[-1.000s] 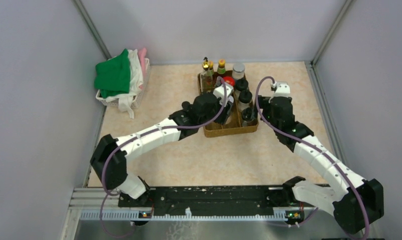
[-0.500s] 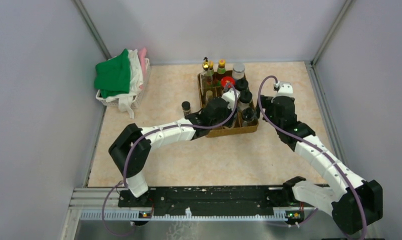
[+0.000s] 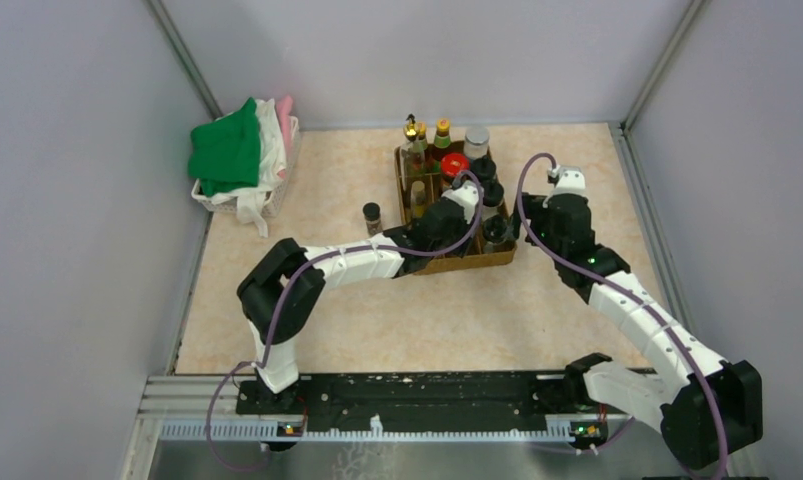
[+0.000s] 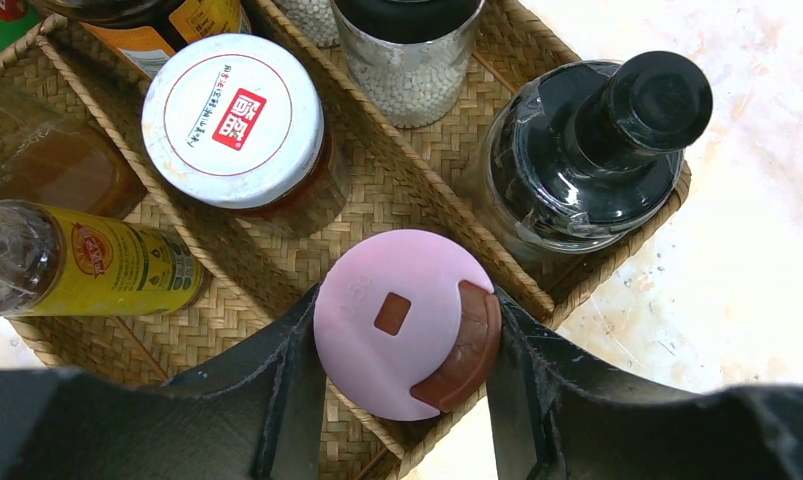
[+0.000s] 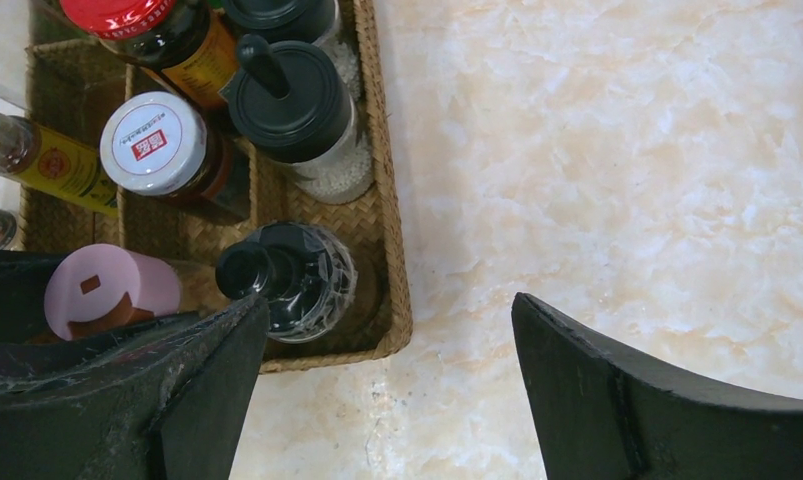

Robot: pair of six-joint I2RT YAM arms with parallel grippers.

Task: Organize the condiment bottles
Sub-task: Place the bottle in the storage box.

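A small dark-capped jar stands alone on the table, left of the brown woven tray. The left gripper clamps the pink-capped bottle, which stands upright in the tray's near row, its body hidden beneath the cap. The white-capped jar behind it carries red Chinese print too small to read. The right gripper hangs spread wide at the tray's right edge.

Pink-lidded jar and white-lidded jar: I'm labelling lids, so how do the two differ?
The pink-lidded jar has a plain lid with a brown flip tab; the white-lidded jar carries a red printed label. The left pincer grips the pink-lidded jar; the white-lidded jar stands free. Both sit upright in the woven tray.
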